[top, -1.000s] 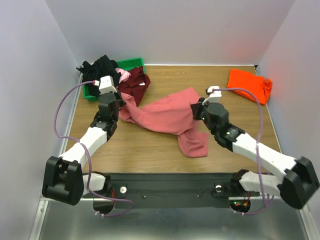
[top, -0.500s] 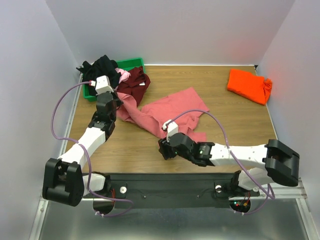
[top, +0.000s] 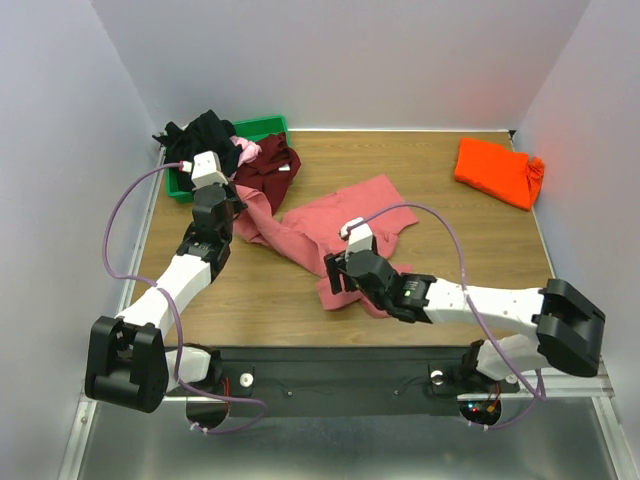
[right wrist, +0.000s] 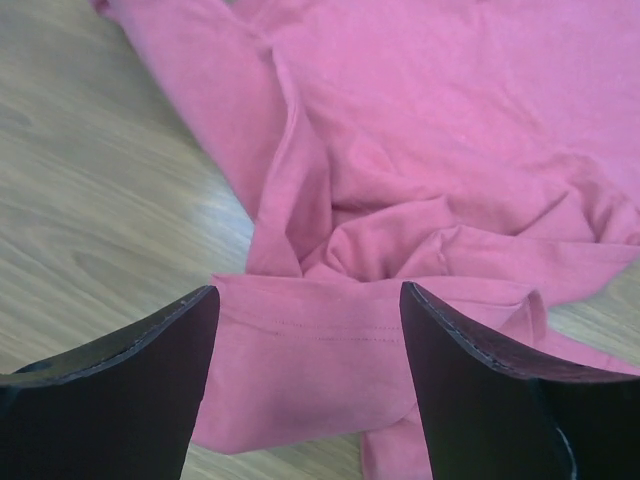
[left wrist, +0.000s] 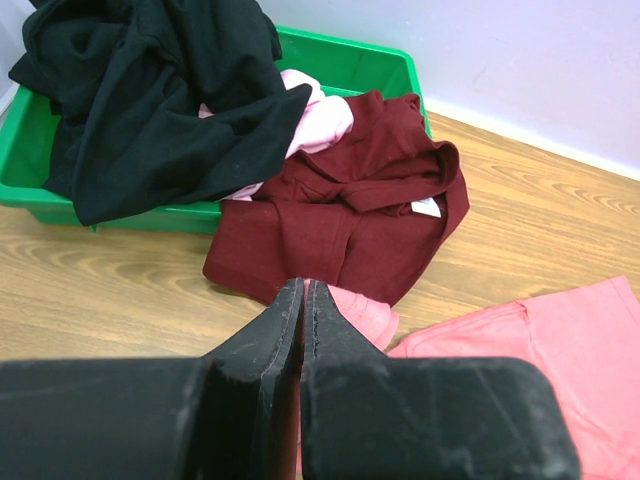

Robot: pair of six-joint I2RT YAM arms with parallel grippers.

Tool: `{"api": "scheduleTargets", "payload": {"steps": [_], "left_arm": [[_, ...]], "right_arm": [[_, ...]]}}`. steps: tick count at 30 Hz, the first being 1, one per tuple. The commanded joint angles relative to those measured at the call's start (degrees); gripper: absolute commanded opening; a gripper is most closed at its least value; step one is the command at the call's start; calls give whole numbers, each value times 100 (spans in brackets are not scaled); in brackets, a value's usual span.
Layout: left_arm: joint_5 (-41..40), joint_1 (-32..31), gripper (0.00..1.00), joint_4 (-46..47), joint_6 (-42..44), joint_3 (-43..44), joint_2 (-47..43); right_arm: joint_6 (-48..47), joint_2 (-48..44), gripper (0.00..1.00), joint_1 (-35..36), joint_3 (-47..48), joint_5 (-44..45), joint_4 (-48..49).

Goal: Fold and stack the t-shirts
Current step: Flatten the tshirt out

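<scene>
From the top camera, the salmon-pink t-shirt (top: 335, 222) lies crumpled across the middle of the wooden table (top: 470, 240). Its near edge is folded up into a lump under the right gripper (top: 338, 276), which hides part of the cloth. The left gripper (top: 232, 207) sits at the shirt's far-left corner, and its fingers are too dark to read from here. The orange t-shirt (top: 497, 170) lies folded at the far right, well apart from the rest. At the far left, the black t-shirt (top: 205, 132), a scrap of light pink t-shirt (top: 244, 150) and the maroon t-shirt (top: 268, 168) spill out of the green bin (top: 262, 126), covering most of it.

In the left wrist view, the left gripper (left wrist: 303, 292) has its jaws pressed together. A thin pink sliver shows in the slit, so it pinches an edge of the salmon-pink t-shirt (left wrist: 540, 350). Beyond it the maroon t-shirt (left wrist: 340, 225) hangs over the bin (left wrist: 375, 62) wall onto the table (left wrist: 110, 285), showing a small white label (left wrist: 424, 207). The black t-shirt (left wrist: 150, 100) buries all but a patch of the light pink one (left wrist: 322, 112).

In the right wrist view, the right gripper (right wrist: 308, 295) has its fingers wide apart with nothing between them, above the bunched folds of the salmon-pink t-shirt (right wrist: 430, 140). The shirt runs out of frame at the top and right, and bare table (right wrist: 90, 200) shows on the left.
</scene>
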Motion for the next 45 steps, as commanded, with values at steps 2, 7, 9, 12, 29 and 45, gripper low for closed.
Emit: {"api": "scheduleTargets", "payload": {"steps": [2, 7, 9, 12, 29, 45], "left_arm": [[27, 31, 0, 281, 4, 102, -119], [28, 31, 0, 289, 4, 93, -119], [36, 31, 0, 281, 13, 93, -127], [36, 31, 0, 281, 4, 110, -101], [80, 31, 0, 281, 13, 102, -119], [124, 31, 0, 281, 13, 111, -92]], "right_arm": [[-263, 543, 75, -34, 323, -1067, 411], [-211, 1150, 75, 10, 490, -1300, 411], [-211, 1221, 75, 2, 516, -1318, 411], [-228, 1300, 75, 10, 578, -1309, 420], [-176, 2381, 65, 54, 1272, -387, -133], [18, 2390, 69, 546, 1580, -184, -960]]}}
